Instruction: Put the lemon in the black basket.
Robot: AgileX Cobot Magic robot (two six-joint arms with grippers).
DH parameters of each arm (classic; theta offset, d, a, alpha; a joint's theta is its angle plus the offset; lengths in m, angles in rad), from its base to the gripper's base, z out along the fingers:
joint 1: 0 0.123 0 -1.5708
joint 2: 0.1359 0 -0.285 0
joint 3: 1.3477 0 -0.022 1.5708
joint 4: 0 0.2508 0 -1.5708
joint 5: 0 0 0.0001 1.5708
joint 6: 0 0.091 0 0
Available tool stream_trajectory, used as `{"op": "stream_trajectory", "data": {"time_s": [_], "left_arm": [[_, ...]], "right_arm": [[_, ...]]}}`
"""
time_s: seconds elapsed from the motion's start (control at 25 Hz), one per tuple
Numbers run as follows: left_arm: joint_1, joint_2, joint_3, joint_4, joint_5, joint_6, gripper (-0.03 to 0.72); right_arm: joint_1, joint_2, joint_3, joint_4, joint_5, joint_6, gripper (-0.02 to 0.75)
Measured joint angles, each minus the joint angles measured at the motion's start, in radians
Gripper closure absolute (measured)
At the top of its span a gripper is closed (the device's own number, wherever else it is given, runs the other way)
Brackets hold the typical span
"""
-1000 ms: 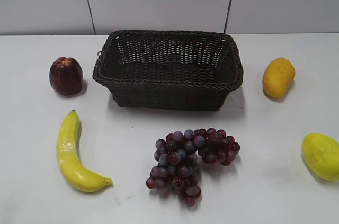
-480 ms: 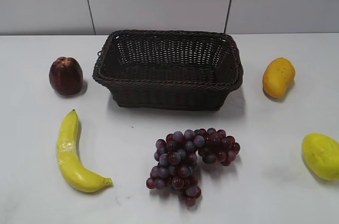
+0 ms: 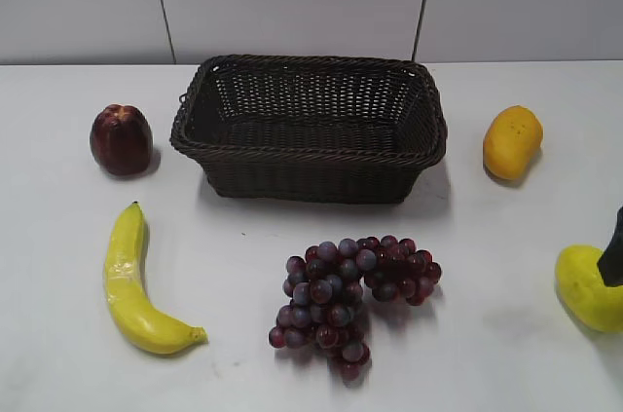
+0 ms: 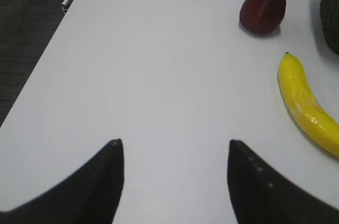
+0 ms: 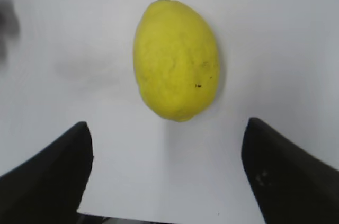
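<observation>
Exterior view: my right gripper (image 3: 613,248) has just entered at the right edge of the frame, a dark sliver that was absent half a second ago, overlapping the top of the lemon (image 3: 587,287). Nothing else on the table has shifted. I judge this to be the opening of the approach: the reach has begun, but no grasp is made.

Right wrist view: my right gripper (image 5: 164,173) is spread wide and holds nothing, its two dark fingers at the lower left and lower right corners. The lemon (image 5: 176,60) lies above the gap between them, in the upper centre of the frame, apart from both fingers. It rests on the white table (image 5: 275,33), long axis running up the frame, slightly tilted.

The lemon is a pale greenish-yellow oval, blunt at the far end and tapering nearer me, with a dull, finely pitted skin and a few small dark specks.

Exterior view again: the black basket (image 3: 309,149) stands in the upper centre, empty, well apart from the lemon at the lower right.

Left wrist view: my left gripper (image 4: 172,173) is open and empty at the lower edge, over bare table, with the banana (image 4: 306,105) at the right.
</observation>
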Motion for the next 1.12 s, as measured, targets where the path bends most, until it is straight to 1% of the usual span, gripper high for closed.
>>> {"op": "stream_trajectory", "data": {"time_s": [0.16,0.36,0.52,0.8,0.88,1.0,1.12], "left_arm": [[0.0,0.0,0.0,0.0,0.0,0.0,0.232],[0.0,0.0,0.0,0.0,0.0,0.0,0.232],[0.0,0.0,0.0,0.0,0.0,0.0,0.232],[0.0,0.0,0.0,0.0,0.0,0.0,0.232],[0.0,0.0,0.0,0.0,0.0,0.0,0.232],[0.0,0.0,0.0,0.0,0.0,0.0,0.232],[0.0,0.0,0.0,0.0,0.0,0.0,0.232]], "right_arm": [[0.0,0.132,-0.014,-0.018,-0.049,-0.002,0.07],[0.0,0.255,-0.084,-0.02,-0.085,-0.003,0.071],[0.0,0.346,-0.135,-0.02,-0.07,-0.005,0.073],[0.0,0.459,-0.142,-0.02,-0.04,-0.008,0.088],[0.0,0.468,-0.142,-0.021,-0.039,-0.008,0.107],[0.0,0.468,-0.149,-0.018,-0.018,-0.008,0.184],[0.0,0.468,-0.173,-0.003,0.028,-0.008,0.184]]}}
